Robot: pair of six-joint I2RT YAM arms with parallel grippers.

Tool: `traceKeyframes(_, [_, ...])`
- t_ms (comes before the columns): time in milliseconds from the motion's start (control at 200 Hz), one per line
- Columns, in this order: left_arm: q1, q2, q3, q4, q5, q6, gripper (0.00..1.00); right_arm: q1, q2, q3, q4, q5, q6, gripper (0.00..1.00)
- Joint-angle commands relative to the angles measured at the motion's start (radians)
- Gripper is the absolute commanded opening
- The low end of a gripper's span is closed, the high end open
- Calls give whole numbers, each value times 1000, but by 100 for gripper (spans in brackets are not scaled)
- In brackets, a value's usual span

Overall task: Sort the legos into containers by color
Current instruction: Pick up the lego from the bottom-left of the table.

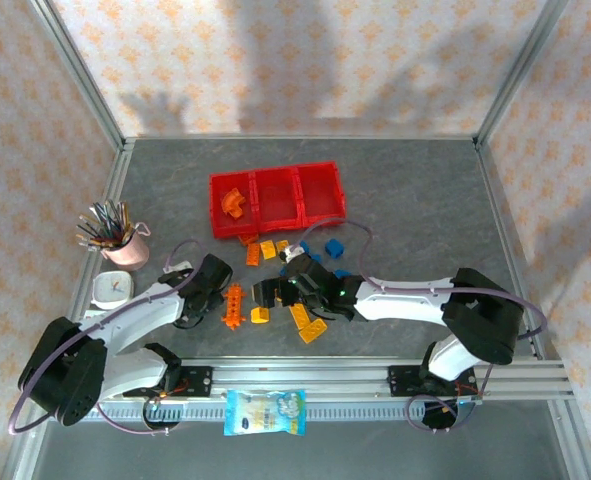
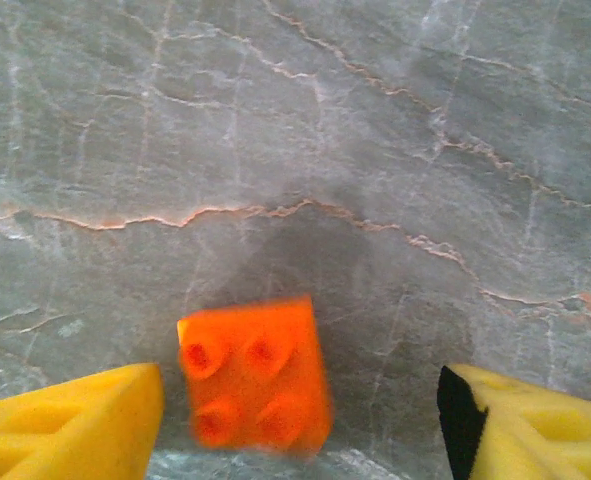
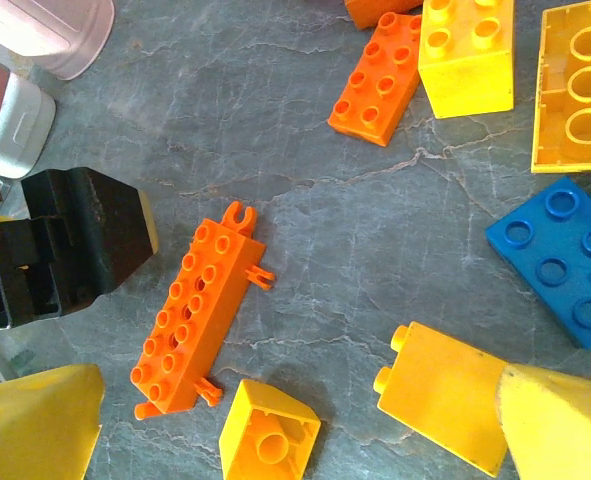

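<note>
My table (image 1: 415, 190) is grey veined stone; floral wallpapered walls (image 1: 305, 60) close three sides, soft shadows (image 1: 155, 105) cast on the back one

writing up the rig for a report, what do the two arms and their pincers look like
The left arm and right arm are both white shell links between bulky black joints, each trailing thin lilac cables in loops. The left pincer and right pincer end in wedge-shaped yellow fingers with triangular moulded recesses.
</note>
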Motion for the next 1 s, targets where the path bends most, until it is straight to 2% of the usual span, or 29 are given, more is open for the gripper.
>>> traceKeyframes(0, [-8,-39,12,-58,-45,-37,80,7,11,22,-3,24,5,100])
traceKeyframes(125, [-7,-24,-1,-30,-16,-34,80,7,13,22,-6,23,4,100])
traceKeyframes(250, [-7,-2,-14,49,58,-10,76,7,15,21,-5,24,2,100])
traceKeyframes(516, [-4,36,-29,68,-6,-21,68,6,15,17,-5,31,3,100])
traceKeyframes(861, [64,65,-71,180,10,24,51,6,38,36,-21,32,6,100])
traceKeyframes(996, [69,59,-82,211,22,34,41,6,56,56,-29,28,8,100])
